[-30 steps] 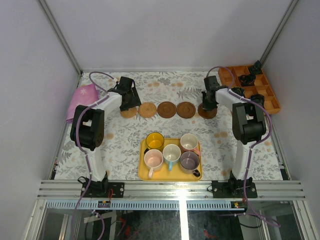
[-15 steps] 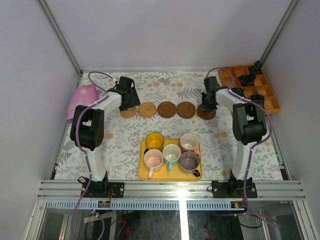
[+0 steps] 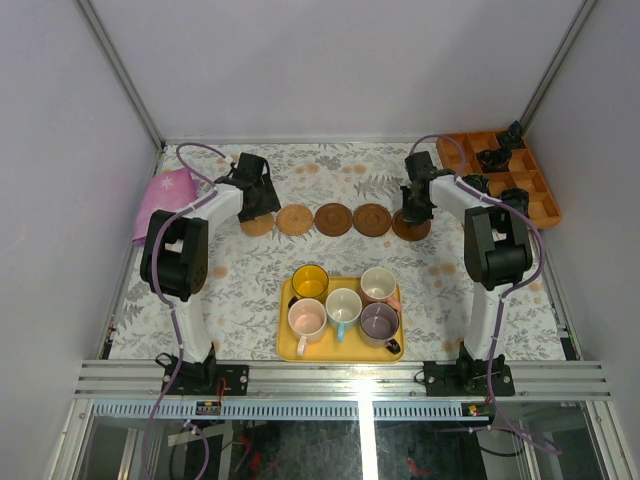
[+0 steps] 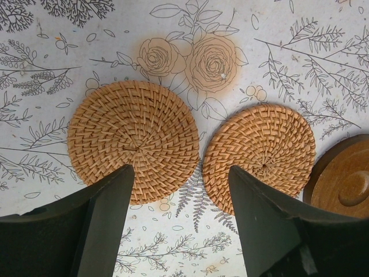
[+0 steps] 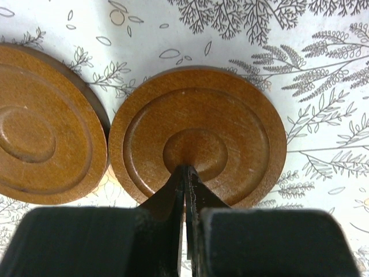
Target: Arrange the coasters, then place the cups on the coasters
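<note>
Coasters [image 3: 333, 219] lie in a row of five across mid-table. All five cups [image 3: 343, 305] stand in the yellow tray [image 3: 284, 347] nearer the bases, with a strip of floral table [image 3: 250, 285] between. The wrist views add that the left gripper [image 4: 180, 173] gapes wide above two woven coasters [image 4: 134, 141], while the right gripper [image 5: 184, 171], pinched together on nothing, has its tips at the end wooden disc [image 5: 230, 133] centre.

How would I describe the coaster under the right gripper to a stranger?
Beyond the flat yellow tray of mugs, five round coasters form a row. It is the dark brown wooden disc at the row's right end, the only one with the shut right gripper at its centre.
</note>
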### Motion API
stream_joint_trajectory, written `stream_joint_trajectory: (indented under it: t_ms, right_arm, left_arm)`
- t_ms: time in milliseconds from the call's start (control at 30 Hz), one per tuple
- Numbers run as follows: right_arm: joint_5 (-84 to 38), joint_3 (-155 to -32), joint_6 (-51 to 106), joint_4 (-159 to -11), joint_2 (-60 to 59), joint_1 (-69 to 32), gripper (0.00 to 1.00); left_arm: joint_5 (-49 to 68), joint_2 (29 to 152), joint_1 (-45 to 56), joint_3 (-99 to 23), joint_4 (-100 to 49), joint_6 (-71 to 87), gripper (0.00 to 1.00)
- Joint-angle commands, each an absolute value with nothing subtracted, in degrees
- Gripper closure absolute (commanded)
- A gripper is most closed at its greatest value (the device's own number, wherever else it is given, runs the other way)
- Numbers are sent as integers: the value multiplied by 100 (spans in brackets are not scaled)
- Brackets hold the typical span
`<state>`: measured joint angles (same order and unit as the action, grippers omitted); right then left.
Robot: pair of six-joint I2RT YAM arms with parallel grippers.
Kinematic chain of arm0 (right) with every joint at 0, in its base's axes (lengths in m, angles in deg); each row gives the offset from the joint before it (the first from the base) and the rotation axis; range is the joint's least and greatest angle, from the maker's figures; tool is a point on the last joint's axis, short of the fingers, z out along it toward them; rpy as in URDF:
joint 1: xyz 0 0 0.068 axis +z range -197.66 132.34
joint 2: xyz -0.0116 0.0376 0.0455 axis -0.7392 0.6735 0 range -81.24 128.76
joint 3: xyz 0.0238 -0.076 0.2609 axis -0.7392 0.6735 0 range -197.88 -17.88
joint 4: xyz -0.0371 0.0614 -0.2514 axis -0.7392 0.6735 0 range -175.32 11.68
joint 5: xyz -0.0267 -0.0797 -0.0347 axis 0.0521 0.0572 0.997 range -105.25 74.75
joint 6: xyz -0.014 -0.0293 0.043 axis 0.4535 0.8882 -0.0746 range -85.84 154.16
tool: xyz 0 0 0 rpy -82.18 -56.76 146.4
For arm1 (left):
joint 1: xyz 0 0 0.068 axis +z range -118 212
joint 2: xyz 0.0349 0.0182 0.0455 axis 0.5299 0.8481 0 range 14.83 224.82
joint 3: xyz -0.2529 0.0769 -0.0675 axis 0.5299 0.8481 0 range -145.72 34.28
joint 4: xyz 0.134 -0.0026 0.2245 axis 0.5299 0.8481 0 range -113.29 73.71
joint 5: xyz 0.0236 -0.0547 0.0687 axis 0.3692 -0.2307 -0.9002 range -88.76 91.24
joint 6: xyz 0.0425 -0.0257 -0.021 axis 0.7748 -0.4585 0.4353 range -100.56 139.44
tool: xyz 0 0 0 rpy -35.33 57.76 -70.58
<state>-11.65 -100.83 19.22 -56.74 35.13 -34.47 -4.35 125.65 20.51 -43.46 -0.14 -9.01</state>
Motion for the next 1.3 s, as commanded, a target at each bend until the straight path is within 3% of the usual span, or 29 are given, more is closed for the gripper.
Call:
stream_joint_trajectory:
  t_ms: [0, 333, 567, 1000, 1267]
  right_arm:
    - [-986, -10614, 2009, -5307, 3039, -3377, 100]
    - [-582, -10624, 2100, -5620, 2104, -3386, 85]
    - [-444, -10244, 2019, -5534, 2289, -3424, 100]
    - [-1863, -8506, 1974, -6024, 1819, -3239, 100]
    - [-2043, -8600, 1983, -6104, 2087, -3015, 100]
  left_arm:
    - [-680, 12314, 2100, -4466, -86, -838, 33]
    - [-850, 11850, 2145, -4575, -72, -657, 32]
    - [-853, 11666, 2155, -4307, -254, -645, 32]
    - [-899, 11446, 2154, -3729, -467, -614, 32]
    - [-906, 11450, 2158, -3560, -513, -732, 32]
